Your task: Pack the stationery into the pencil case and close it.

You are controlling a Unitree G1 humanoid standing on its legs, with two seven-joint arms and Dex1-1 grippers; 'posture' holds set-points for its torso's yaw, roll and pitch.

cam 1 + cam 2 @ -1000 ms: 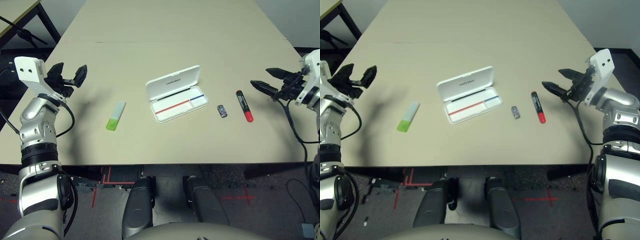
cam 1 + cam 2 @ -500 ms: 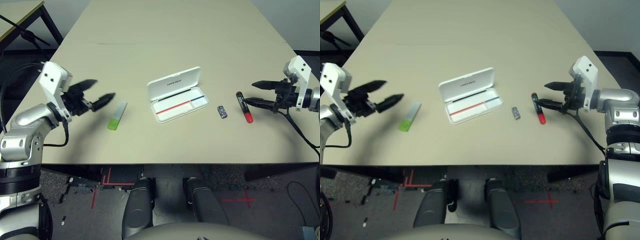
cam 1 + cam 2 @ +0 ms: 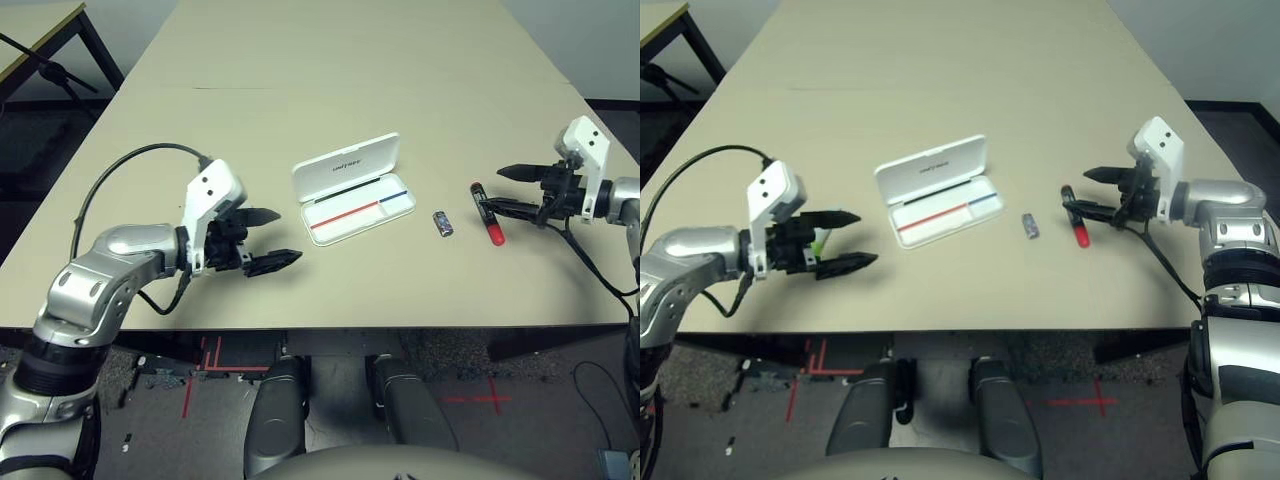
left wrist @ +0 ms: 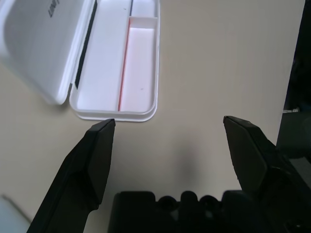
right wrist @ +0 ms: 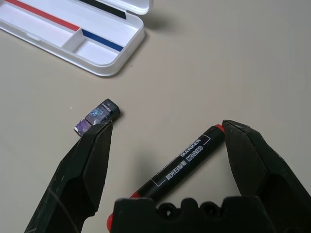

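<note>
The white pencil case (image 3: pixel 352 190) lies open in the middle of the beige table (image 3: pixel 330 80), its lid (image 3: pixel 345 165) folded back on the far side and its tray, with a red and a blue stripe, on the near side.

To the right of the case, a small dark silvery-purple block (image 3: pixel 443 223) lies on the table, apart from the tray's corner. Farther right of the case, just beyond the block, lies the red marker (image 3: pixel 488 212), its red cap at the near end.

The right gripper (image 3: pixel 500 190) hovers at the marker with its two black fingers spread wide; in the right wrist view the marker (image 5: pixel 180 165) lies between the parted fingers (image 5: pixel 92 165), with nothing gripped.

To the left of the case and nearer the table's front edge, the left gripper (image 3: pixel 270 238) points toward the case, its fingers also spread wide and empty. The lime-green highlighter (image 3: pixel 818 246) is mostly hidden behind this gripper; a bit of green shows between its fingers in the right eye view.
</note>
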